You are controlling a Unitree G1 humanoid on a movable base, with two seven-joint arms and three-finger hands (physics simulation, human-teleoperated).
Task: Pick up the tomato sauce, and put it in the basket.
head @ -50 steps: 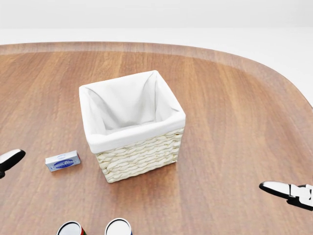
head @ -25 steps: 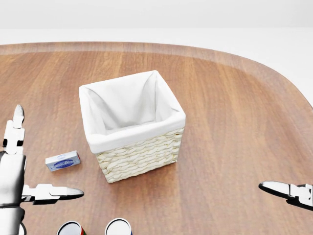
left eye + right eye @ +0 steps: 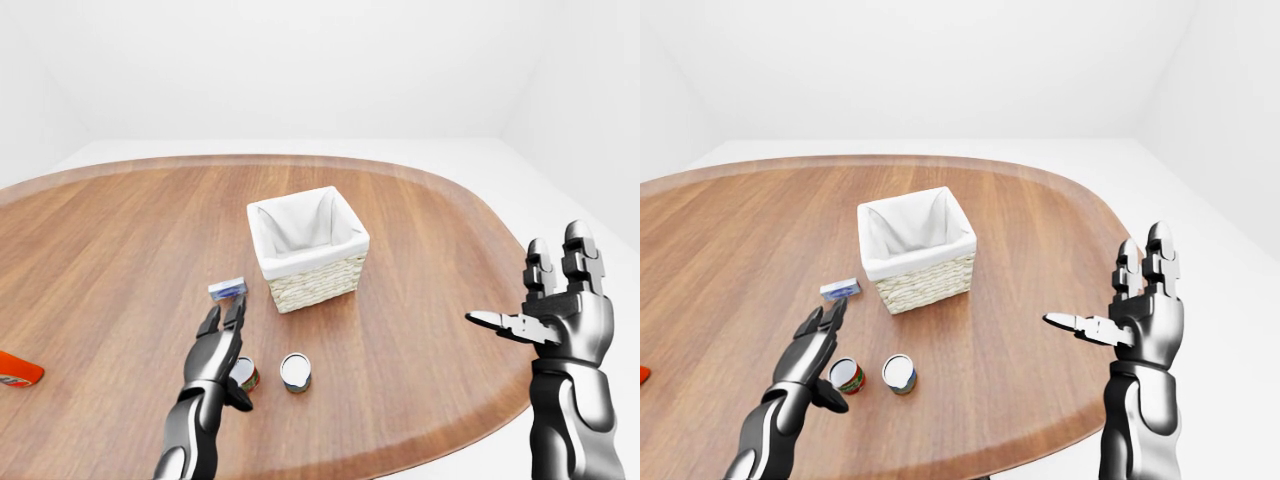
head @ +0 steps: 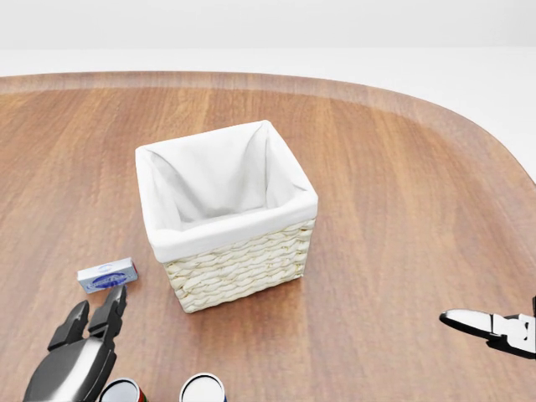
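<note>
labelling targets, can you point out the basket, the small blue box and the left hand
basket (image 4: 239, 264): head view, woven wall.
small blue box (image 4: 107, 275): head view, top face.
left hand (image 3: 215, 350): left-eye view, back of the hand.

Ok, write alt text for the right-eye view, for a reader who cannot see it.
The left robot hand, fingers open, reaches over a red-labelled can on a wooden table, with a second can beside it. A cloth-lined wicker basket and small blue box sit above; the right robot hand is raised open at right.
</note>
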